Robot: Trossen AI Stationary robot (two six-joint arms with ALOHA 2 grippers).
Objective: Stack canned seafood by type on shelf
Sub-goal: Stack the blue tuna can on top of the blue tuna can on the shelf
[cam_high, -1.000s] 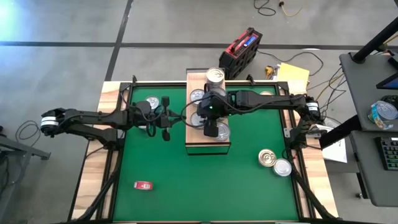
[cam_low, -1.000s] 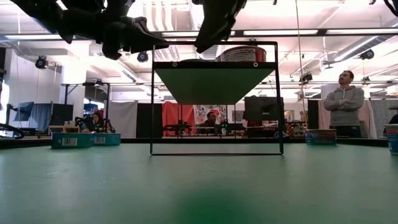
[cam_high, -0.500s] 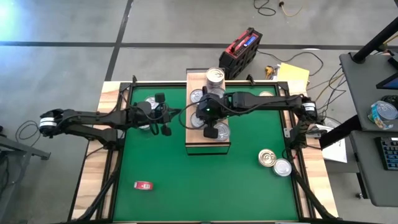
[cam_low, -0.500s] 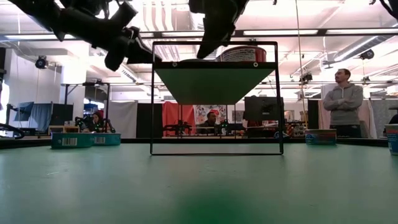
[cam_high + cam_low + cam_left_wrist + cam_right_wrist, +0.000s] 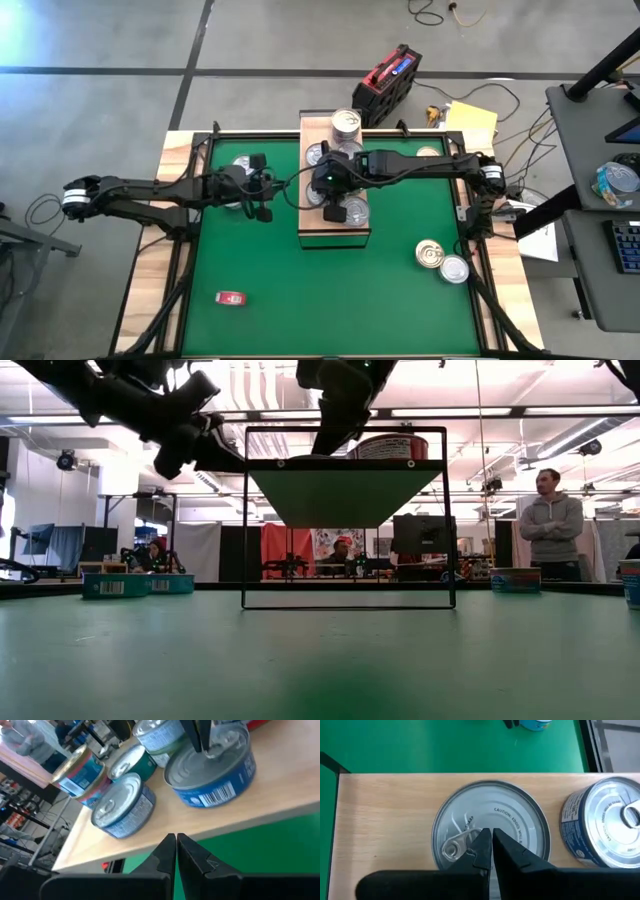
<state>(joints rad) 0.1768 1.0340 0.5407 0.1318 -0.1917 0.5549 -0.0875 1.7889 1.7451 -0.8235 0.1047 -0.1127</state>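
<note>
A round flat silver-lidded can point(image 5: 490, 842) with a pull tab and a blue label lies on the light-wood shelf point(image 5: 385, 815), directly beneath the right gripper point(image 5: 487, 842), whose closed fingertips sit over its lid. A second blue-labelled can point(image 5: 605, 832) stands just beside the gripper; the left gripper point(image 5: 176, 845), fingers together, hovers near the shelf edge

Overhead view looks straight down; low view looks level across the mat; both wrist views, close, apparently share the shelf point(image 5: 334, 180) tins.
</note>
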